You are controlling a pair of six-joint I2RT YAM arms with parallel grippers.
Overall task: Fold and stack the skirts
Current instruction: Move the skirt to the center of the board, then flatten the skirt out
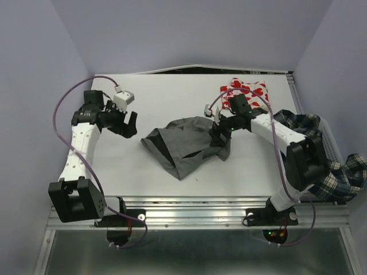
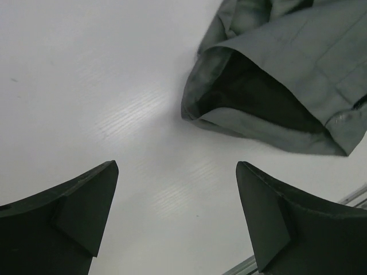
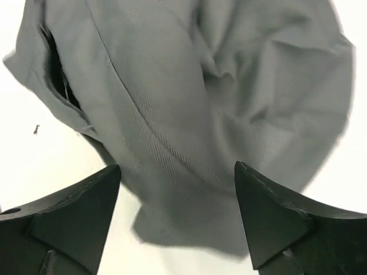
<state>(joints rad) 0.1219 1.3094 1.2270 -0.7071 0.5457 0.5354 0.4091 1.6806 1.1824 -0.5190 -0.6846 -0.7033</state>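
**Top external view: grey skirt crumpled mid-table, both grippers open**

At the left, the left gripper (image 1: 131,125) hangs over bare white table (image 1: 143,97), its jaws spread wide and holding nothing. Clear surface lies between it and the plain grey cloth skirt (image 1: 186,143), and more lies behind it towards the far edge.

The grey skirt sits bunched near the table's middle. Its long axis runs roughly left to right, and one corner sags towards the near edge.

The right gripper (image 1: 218,137) is at the skirt's right end, with its jaws wide apart. Further right, the folded white skirt with red blotchy print (image 1: 246,90) lies at the far right corner. The dark navy-green-white plaid skirt (image 1: 338,172) drapes over the table's right side, behind the right arm.

The left wrist view adds what the overhead hides. The grey skirt's left end is an open mouth with a dark inside, facing the left gripper and well clear of its fingers.

The right wrist view shows creased grey cloth beyond the open fingers (image 3: 74,212), with none of it pinched between them. The cloth's right edge is blurred.
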